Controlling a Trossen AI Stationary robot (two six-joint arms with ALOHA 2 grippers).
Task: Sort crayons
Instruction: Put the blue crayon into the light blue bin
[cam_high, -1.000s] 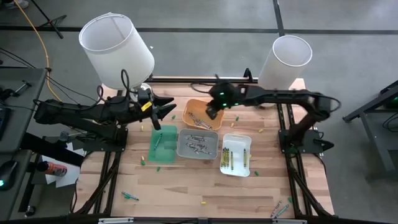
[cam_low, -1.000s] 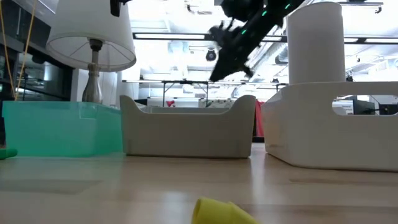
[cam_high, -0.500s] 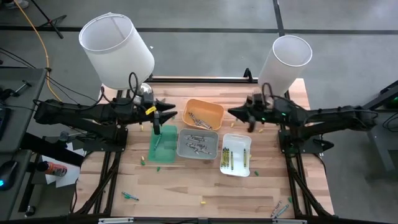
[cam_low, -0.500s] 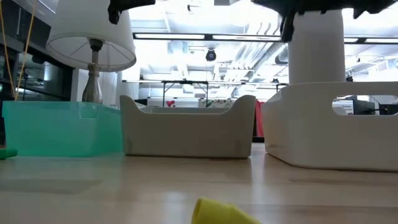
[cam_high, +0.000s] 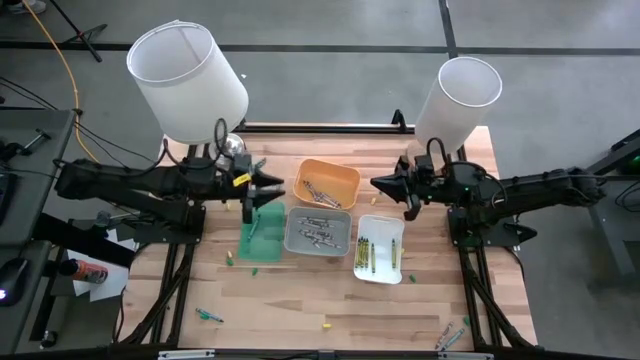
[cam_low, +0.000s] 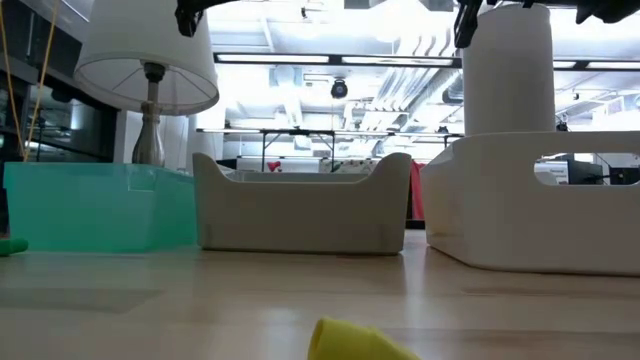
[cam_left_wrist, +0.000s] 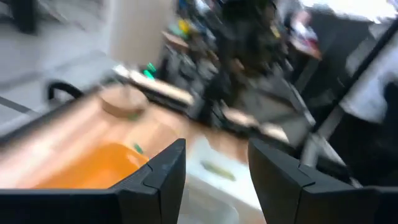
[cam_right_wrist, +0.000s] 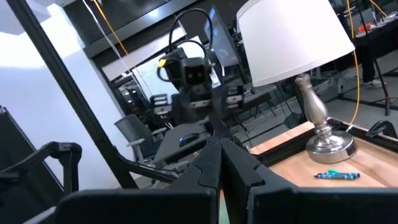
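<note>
the loose crayons (cam_high: 228, 258) nearest a gripper lie at centre-left of the high view, just below the left gripper (cam_high: 278, 184) with jaws spread empty, nearer than the right gripper (cam_high: 376, 183), pressed shut at centre-right.

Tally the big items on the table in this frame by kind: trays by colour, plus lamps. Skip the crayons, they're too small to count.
Orange tray: 1
Green tray: 1
Grey tray: 1
White tray: 1
Lamps with white shades: 2
Total: 6
</note>
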